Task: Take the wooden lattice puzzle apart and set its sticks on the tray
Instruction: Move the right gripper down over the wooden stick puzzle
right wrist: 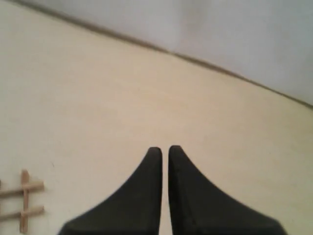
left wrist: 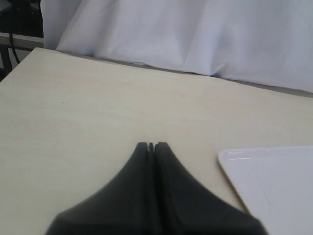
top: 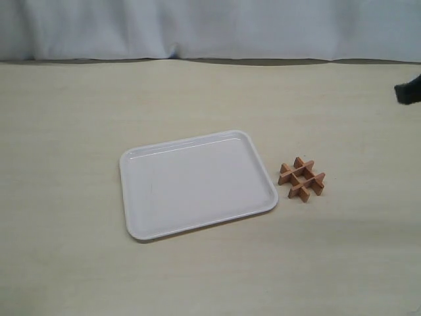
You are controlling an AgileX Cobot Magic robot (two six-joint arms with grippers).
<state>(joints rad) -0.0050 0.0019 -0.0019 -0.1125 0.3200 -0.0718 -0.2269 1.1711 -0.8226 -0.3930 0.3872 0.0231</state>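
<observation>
The wooden lattice puzzle (top: 301,178), a small reddish-brown grid of crossed sticks, stands assembled on the table just right of the white tray (top: 197,184). Nothing lies on the tray. Part of the puzzle (right wrist: 23,200) also shows in the right wrist view, well off to the side of my right gripper (right wrist: 165,149), whose black fingers stand shut with only a hairline slit and nothing between them. In the exterior view a dark bit of the right gripper (top: 408,91) pokes in at the right edge. My left gripper (left wrist: 151,145) is shut and empty over bare table, with a tray corner (left wrist: 230,159) beside it.
A white cloth (top: 210,29) hangs along the far edge of the light wooden table (top: 79,131). In the left wrist view the table's corner and a dark frame (left wrist: 14,39) show beyond it.
</observation>
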